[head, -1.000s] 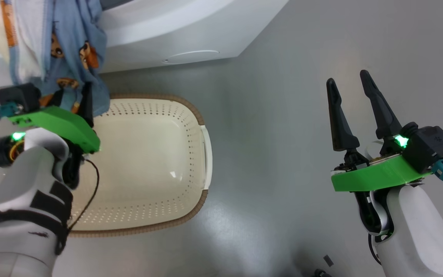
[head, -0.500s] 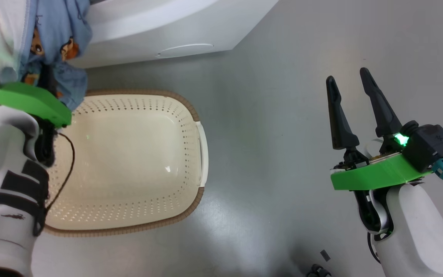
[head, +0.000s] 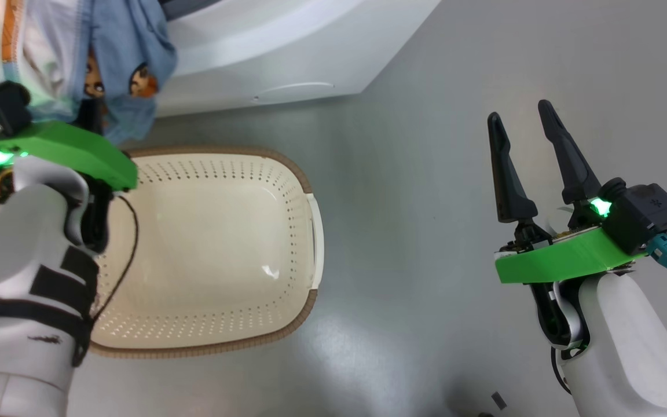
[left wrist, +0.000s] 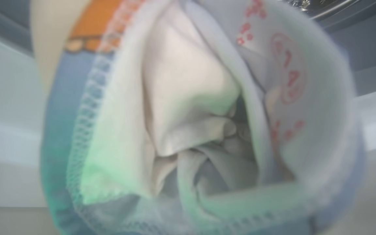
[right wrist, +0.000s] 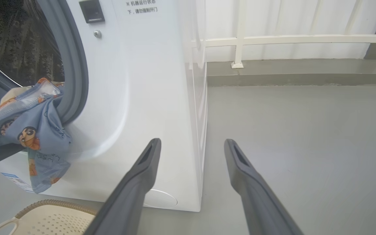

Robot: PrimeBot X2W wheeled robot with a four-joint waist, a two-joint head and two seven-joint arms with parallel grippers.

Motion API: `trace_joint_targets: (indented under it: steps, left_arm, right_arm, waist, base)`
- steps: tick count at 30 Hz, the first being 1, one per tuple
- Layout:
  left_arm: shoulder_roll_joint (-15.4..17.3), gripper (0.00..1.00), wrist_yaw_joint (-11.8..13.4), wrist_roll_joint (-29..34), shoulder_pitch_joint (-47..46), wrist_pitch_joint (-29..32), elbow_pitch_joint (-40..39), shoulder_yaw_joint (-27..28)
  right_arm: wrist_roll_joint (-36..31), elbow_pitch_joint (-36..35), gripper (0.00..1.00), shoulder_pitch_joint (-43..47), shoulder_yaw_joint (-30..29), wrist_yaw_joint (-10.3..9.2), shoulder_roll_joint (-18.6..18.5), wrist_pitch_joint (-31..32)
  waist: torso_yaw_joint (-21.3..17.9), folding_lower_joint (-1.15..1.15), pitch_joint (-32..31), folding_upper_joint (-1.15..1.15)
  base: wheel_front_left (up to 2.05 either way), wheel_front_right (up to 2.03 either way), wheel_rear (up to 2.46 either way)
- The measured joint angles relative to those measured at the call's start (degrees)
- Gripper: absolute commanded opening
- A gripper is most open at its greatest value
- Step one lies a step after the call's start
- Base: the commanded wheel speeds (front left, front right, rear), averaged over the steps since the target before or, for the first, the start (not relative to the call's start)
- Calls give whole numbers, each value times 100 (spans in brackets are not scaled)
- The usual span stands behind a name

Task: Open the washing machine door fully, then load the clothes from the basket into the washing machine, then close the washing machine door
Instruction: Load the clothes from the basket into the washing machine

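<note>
While the clothes [head: 128, 46] drape over the lower edge of the washing machine [head: 287, 52] opening, they lie partly against the grey gasket [right wrist: 73, 65] at the mouth of the drum [right wrist: 18, 42] and partly down the white front. The left tool [head: 89, 116] is pressed into this hanging fabric. In the left wrist view its fingers are buried in bunched cloth, so it cannot be told whether it is clenched on the fabric or released. The basket [head: 305, 194] stands on the grey floor [head: 426, 145] just before the machine, below the fabric, with its smooth bottom showing. The right tool [head: 519, 116] is released, with fingers spread and grasping nothing, and is held over the floor well to the basket's right.
</note>
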Motion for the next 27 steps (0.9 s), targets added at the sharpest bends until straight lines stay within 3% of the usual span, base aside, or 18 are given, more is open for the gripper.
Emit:
trace_joint_targets:
  steps: [11, 17, 27]
  left_arm:
    - [25, 0, 0, 255, 263, 0, -1089, 163]
    - [12, 0, 0, 257, -344, 45, -791, 36]
    - [339, 0, 0, 497, -1572, 388, 69, -202]
  right_arm:
    - [80, 96, 100, 7, 3, 0, 0, 0]
    - [241, 99, 100, 7, 157, 0, 0, 0]
    - [393, 2, 100, 19, 260, 0, 8, 0]
  waist:
    - [82, 0, -327, 0]
    - [0, 0, -363, 0]
    - [-436, 0, -184, 0]
  base:
    - [0, 0, 0]
    - [0, 0, 0]
    - [0, 0, 0]
